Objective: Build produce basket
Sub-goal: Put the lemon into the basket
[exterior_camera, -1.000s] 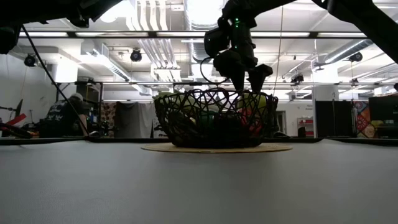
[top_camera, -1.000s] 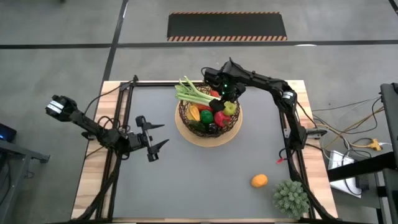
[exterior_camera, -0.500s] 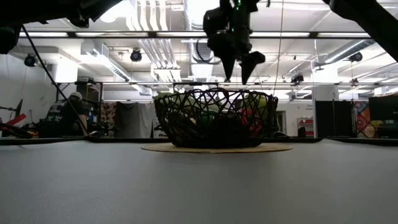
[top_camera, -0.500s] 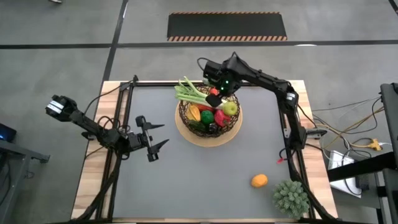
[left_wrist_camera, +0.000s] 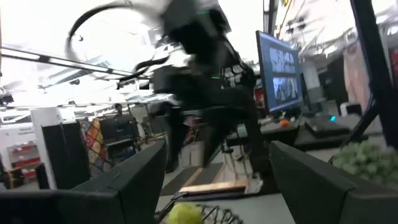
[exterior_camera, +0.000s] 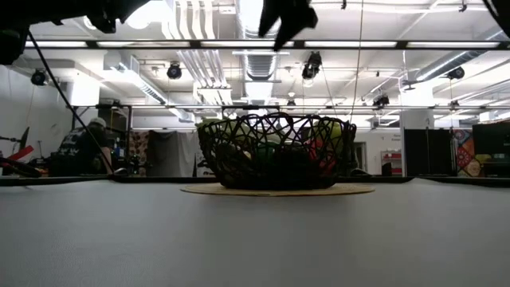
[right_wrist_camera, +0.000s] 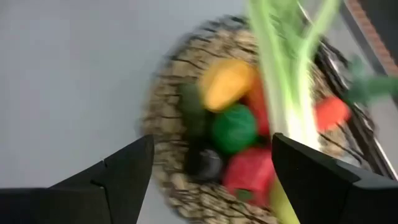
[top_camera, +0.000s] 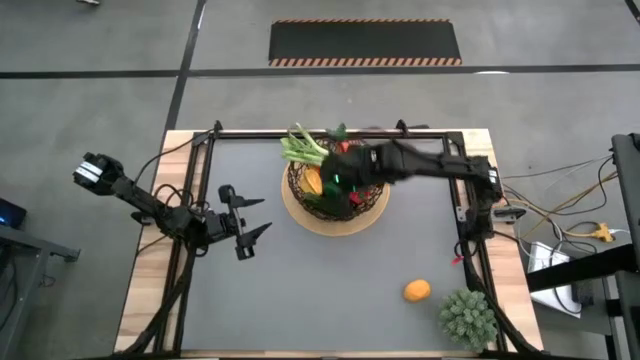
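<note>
The dark woven basket (top_camera: pixel 298 183) stands on its pale wooden disc (top_camera: pixel 303 217) at the table's far middle; it also shows in the low view (exterior_camera: pixel 275 151). In it lie a yellow pepper (right_wrist_camera: pixel 227 81), a green fruit (right_wrist_camera: pixel 233 127), a red pepper (right_wrist_camera: pixel 249 171), a dark eggplant (right_wrist_camera: pixel 202 162) and a leek (top_camera: pixel 305 148) whose leaves stick out over the far-left rim. An orange (top_camera: pixel 417 290) lies alone on the table near right. My right gripper (right_wrist_camera: pixel 212 140) hovers open and empty above the basket (top_camera: pixel 336 183). My left gripper (top_camera: pixel 264 216) waits open, left of the basket.
A spiky green plant (top_camera: pixel 467 318) stands at the near right corner, beside the orange. Black frame rails run along the table's left, right and far sides. Grey table surface (top_camera: pixel 330 290) lies open in front of the basket.
My right gripper has risen from just above the basket's produce to well above the basket, drifting toward the table's left and near edge. The basket and its produce have stayed in place.
</note>
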